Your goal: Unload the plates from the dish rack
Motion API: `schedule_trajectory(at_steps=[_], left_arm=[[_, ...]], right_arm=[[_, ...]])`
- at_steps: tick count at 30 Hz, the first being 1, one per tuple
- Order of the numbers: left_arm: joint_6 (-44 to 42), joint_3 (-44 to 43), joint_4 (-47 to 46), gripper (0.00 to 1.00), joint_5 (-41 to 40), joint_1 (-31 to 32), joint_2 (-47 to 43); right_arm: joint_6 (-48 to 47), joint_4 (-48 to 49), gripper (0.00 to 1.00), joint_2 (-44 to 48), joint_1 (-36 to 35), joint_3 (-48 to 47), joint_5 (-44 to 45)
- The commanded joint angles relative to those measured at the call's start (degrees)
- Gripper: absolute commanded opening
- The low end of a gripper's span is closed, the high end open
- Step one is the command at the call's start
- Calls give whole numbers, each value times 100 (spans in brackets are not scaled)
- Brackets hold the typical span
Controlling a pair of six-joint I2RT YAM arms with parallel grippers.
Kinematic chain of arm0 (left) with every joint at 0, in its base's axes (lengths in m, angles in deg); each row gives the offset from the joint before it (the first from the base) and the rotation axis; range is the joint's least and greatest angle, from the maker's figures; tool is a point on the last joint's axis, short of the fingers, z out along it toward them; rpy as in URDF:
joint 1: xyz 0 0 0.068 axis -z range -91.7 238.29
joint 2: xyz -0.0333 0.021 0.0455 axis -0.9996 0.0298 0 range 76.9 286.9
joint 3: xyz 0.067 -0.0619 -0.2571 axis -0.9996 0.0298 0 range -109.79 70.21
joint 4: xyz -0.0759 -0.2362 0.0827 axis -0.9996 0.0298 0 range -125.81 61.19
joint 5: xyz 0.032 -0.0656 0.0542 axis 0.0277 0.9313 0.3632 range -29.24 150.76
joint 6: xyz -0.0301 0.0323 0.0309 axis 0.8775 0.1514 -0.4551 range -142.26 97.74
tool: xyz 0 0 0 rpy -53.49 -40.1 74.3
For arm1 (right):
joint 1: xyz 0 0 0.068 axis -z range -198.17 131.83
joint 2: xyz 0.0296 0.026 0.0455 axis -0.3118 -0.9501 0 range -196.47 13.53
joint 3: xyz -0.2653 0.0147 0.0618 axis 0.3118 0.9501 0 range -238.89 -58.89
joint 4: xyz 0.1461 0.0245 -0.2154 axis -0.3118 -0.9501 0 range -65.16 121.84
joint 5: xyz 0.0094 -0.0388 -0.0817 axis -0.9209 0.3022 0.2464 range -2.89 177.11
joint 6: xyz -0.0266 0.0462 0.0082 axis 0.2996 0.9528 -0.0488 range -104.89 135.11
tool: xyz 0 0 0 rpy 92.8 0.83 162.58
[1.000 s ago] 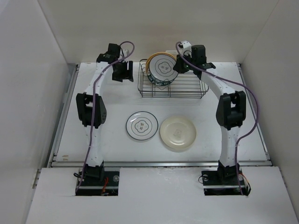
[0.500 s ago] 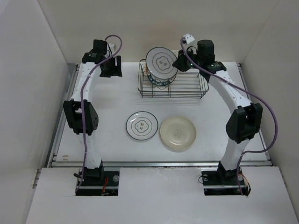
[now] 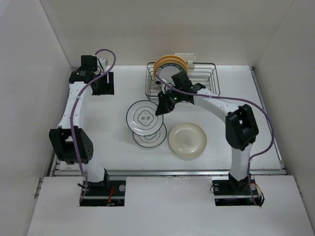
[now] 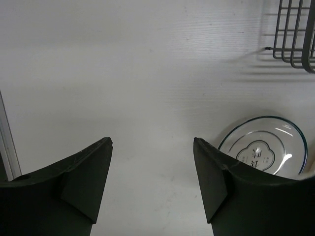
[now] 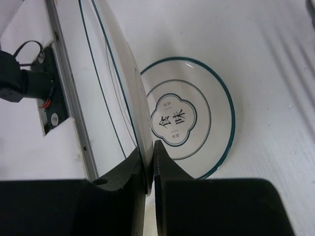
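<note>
My right gripper (image 3: pixel 161 106) is shut on the rim of a white plate with thin dark rings (image 3: pixel 144 118) and holds it tilted just above a matching ringed plate (image 3: pixel 151 139) lying on the table. In the right wrist view the fingers (image 5: pixel 165 169) pinch the held plate's edge (image 5: pixel 110 93), with the lying plate (image 5: pixel 197 115) beneath. A plain cream plate (image 3: pixel 187 140) lies to the right. The black wire dish rack (image 3: pixel 204 81) at the back holds a yellow-orange plate (image 3: pixel 167 64) upright. My left gripper (image 3: pixel 102 84) is open and empty at the far left (image 4: pixel 152 147).
A cream clip piece (image 3: pixel 186 57) sits on the rack's far side. The rack's corner (image 4: pixel 295 34) and a ringed plate (image 4: pixel 263 147) show at the right of the left wrist view. White walls enclose the table on three sides.
My right arm has lifted the ringed plate out of the rack and carried it forward-left, over the plate on the table. My left arm has swung left, away from the rack.
</note>
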Motion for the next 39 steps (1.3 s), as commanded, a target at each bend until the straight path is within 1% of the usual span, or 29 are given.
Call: schedule_trajectory(at_steps=[1, 2, 3, 6, 7, 8, 9, 10, 13, 14, 16, 17, 18, 22, 28, 30, 33, 34, 35, 38, 39], left_arm=[[-225, 376, -207, 64, -144, 34, -619], [-285, 472, -277, 64, -144, 34, -707], [-286, 630, -278, 64, -144, 34, -839], [-391, 737, -278, 64, -197, 34, -945], [-392, 798, -278, 64, -249, 34, -998], [-392, 798, -278, 64, -302, 34, -998], [-444, 868, -278, 64, -303, 34, -998], [-444, 869, -278, 64, -363, 34, -1059], [-444, 869, -278, 64, -364, 34, -1060], [-444, 869, -278, 64, -364, 34, -1060], [-497, 798, -217, 64, -364, 34, -1060], [-497, 720, -216, 64, -416, 34, -1060], [-497, 719, -216, 64, -417, 34, -1060], [-550, 719, -216, 64, -417, 34, -1060], [-550, 719, -216, 64, -478, 34, -1060], [-602, 719, -216, 64, -478, 34, -1060], [-603, 719, -216, 64, -478, 34, -1060], [-655, 719, -216, 64, -478, 34, -1060], [-655, 719, -216, 64, -478, 34, -1060], [-655, 658, -164, 64, -478, 34, -955], [-716, 658, -164, 64, -478, 34, -893]], right_arm=[[149, -263, 2, -255, -33, -423, 44], [149, -342, 3, -369, -33, -423, 178], [149, -343, 7, -370, -94, -423, 301], [149, -693, 15, -589, -156, -625, 714], [201, -860, 21, -659, -156, -704, 880], [202, -861, 24, -660, -226, -757, 1213], [202, -861, 27, -660, -279, -757, 1329], [202, -922, 39, -660, -279, -757, 1391], [202, -1133, 54, -809, -332, -897, 1558], [202, -1308, 61, -809, -419, -985, 1976], [202, -1371, 64, -871, -665, -1196, 2566], [202, -1449, 68, -871, -744, -1197, 2822], [202, -1537, 68, -871, -797, -1258, 3129], [70, -1713, 69, -871, -912, -1372, 3245], [70, -1065, 69, 42, -912, -1241, 3246], [18, -809, 72, 333, -912, -1293, 3246], [87, -809, 72, 386, -772, -1749, 3596], [357, -661, 72, 438, -676, -1811, 3841], [473, -294, 75, 439, -614, -1812, 4270], [790, 376, 78, 457, -236, -1750, 4660], [790, 491, 78, 343, -18, -1942, 4713]])
